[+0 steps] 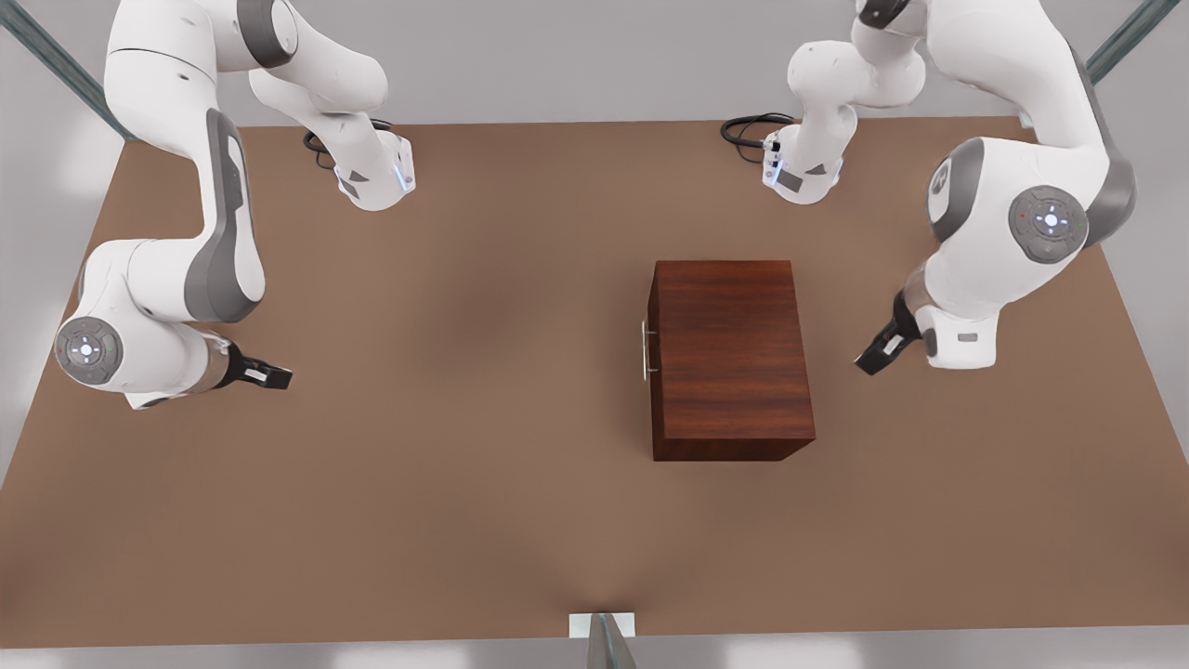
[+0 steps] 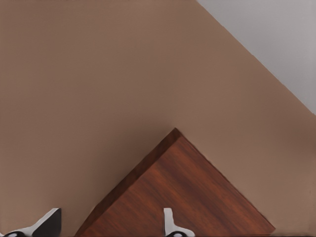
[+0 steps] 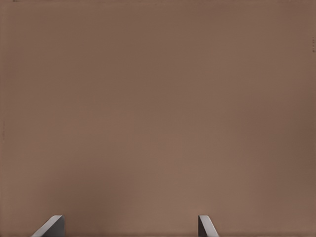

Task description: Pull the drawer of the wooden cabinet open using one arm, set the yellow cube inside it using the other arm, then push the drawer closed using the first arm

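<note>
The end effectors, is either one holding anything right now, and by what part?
Nothing is held. The left end effector hangs open beside the cabinet, apart from it; the right end effector is open over bare table.

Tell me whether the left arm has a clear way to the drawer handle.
Probably not directly: the left gripper hangs open beside the wooden cabinet, on the side opposite the handle, so the cabinet stands between them.
</note>
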Robot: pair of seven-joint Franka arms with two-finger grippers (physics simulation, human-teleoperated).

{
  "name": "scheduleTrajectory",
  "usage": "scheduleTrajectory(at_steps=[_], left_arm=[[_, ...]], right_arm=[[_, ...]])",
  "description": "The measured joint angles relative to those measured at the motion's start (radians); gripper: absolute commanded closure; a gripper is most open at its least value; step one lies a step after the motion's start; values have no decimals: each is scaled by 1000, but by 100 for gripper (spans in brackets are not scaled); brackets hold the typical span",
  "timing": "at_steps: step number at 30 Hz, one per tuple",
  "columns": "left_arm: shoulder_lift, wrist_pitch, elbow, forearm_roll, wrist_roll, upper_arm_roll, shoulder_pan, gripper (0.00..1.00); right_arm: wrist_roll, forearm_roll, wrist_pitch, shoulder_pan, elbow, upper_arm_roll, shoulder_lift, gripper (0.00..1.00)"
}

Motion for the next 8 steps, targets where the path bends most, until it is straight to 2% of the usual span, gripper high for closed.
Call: scheduleTrajectory(at_steps=[8], left_arm=[[20,-58,21,-20,296,-1,-9,0]], right_arm=[[4,-1,-2,0,0,0,0,0]])
